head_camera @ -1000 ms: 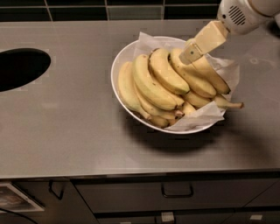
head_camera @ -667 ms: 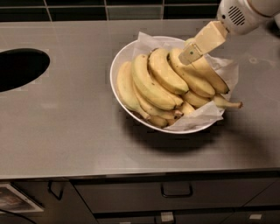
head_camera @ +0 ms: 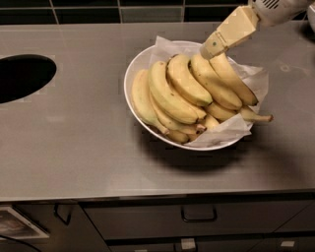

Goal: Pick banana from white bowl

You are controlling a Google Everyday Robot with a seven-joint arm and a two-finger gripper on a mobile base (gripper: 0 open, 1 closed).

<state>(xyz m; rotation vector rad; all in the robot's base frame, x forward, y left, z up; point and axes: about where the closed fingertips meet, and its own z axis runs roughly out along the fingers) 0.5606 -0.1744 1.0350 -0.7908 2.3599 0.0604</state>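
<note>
The white bowl (head_camera: 133, 69), wide and lined with crinkled white paper, sits on the steel counter and holds several bananas. The long, pale-yellow single banana (head_camera: 141, 100) lies along the bowl's left side, with its dark stem tip pointing down toward the front. A bunch of fatter bananas (head_camera: 184, 83) fills the middle. A small banana with a thin stem (head_camera: 256, 117) sticks out at the right. My gripper (head_camera: 209, 49) reaches in from the upper right and its tan tip hovers over the far ends of the bunch, well to the right of the single banana.
A dark round hole (head_camera: 22, 76) is cut into the counter at the left. A dark tiled wall (head_camera: 98, 10) runs along the back. Drawers with handles (head_camera: 199, 215) sit below the counter's front edge.
My gripper has drawn slightly up and back from the bananas. The bananas and the bowl have not moved.
</note>
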